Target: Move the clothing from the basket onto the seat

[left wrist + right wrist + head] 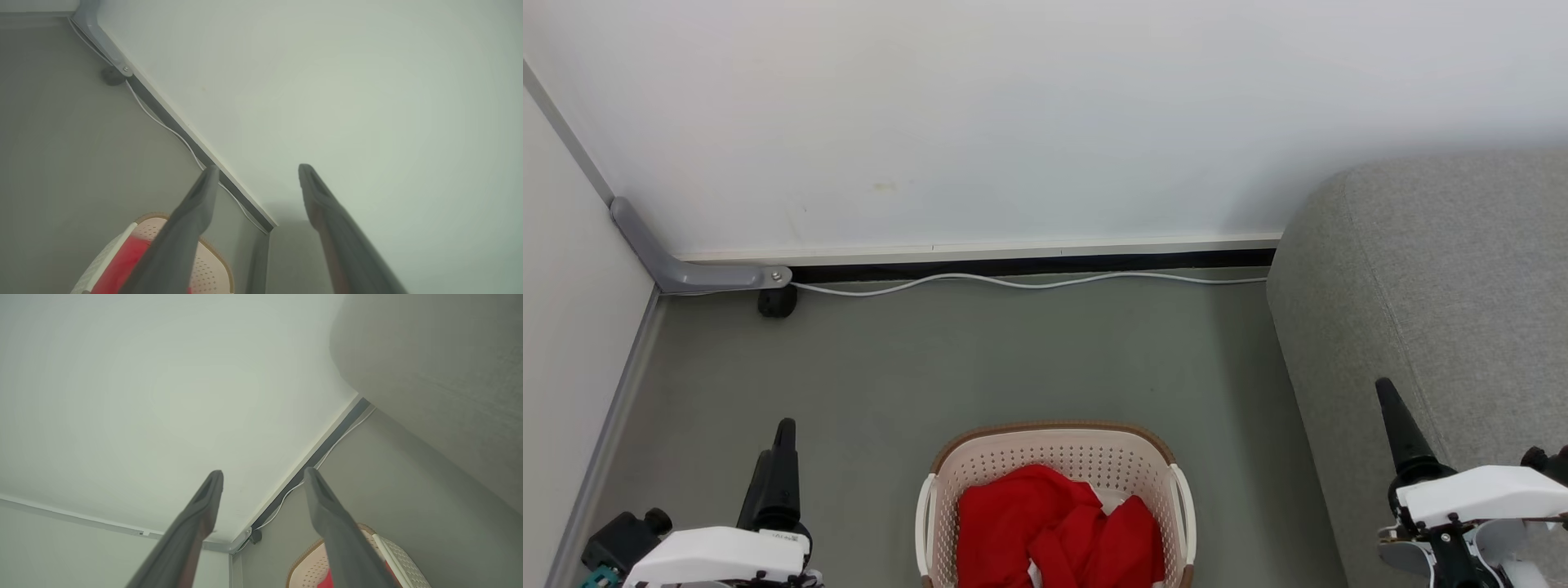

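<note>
The cream perforated basket (1055, 454) stands on the floor at the bottom centre of the head view, with the bright red clothing (1045, 527) heaped inside it. The grey seat (1445, 310) rises just right of the basket. My left gripper (785, 426) hangs left of the basket, apart from it; its fingers (192, 220) are spread open and empty, with the basket (212, 273) and the clothing (118, 265) beyond them. My right gripper (1383, 385) hovers over the seat's front edge, open (263, 472) and empty, right of the basket (306, 567), beside the seat (449, 375).
A white wall runs across the back with a dark baseboard gap and a white cable (1029, 282) lying along it. A grey bracket (678, 269) and a black caster (778, 302) sit in the back left corner. A second wall closes the left side. Grey-green floor (980, 359) lies beyond the basket.
</note>
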`<state>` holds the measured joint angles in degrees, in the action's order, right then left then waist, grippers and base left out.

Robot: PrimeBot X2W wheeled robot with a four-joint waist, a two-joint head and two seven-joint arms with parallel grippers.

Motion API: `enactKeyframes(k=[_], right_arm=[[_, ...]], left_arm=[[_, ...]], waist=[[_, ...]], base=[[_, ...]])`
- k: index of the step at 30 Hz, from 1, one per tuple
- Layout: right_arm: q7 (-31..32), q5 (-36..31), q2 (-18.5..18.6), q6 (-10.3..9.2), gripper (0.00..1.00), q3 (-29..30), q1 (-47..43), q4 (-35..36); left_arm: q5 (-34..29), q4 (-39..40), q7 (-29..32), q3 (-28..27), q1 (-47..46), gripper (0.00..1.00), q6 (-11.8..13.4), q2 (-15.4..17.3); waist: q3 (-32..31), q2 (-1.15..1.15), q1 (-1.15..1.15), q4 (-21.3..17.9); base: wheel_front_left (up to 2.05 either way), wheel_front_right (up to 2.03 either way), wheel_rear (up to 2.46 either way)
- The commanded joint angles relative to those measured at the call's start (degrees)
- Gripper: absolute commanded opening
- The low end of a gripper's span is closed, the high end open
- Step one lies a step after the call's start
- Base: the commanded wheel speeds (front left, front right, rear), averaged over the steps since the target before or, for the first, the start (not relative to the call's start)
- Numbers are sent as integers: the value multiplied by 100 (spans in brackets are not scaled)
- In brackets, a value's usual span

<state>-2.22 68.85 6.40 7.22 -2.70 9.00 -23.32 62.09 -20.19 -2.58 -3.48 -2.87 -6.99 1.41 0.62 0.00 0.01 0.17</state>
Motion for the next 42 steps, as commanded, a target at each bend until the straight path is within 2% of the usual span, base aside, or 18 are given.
enactKeyframes(k=[1, 42], right_arm=[[-102, -209, 129, 21, 100, -92, 300, 87], [-791, -2690, 486, 24, 100, -738, 986, -370]], left_arm=[[-240, 174, -67, -59, -337, 100, -21, 109], [-3467, -14, -756, 42, -727, 100, -38, 312]], waist=[[1, 0, 0, 0], [21, 0, 0, -12]], base=[[0, 0, 0], [0, 0, 0]])
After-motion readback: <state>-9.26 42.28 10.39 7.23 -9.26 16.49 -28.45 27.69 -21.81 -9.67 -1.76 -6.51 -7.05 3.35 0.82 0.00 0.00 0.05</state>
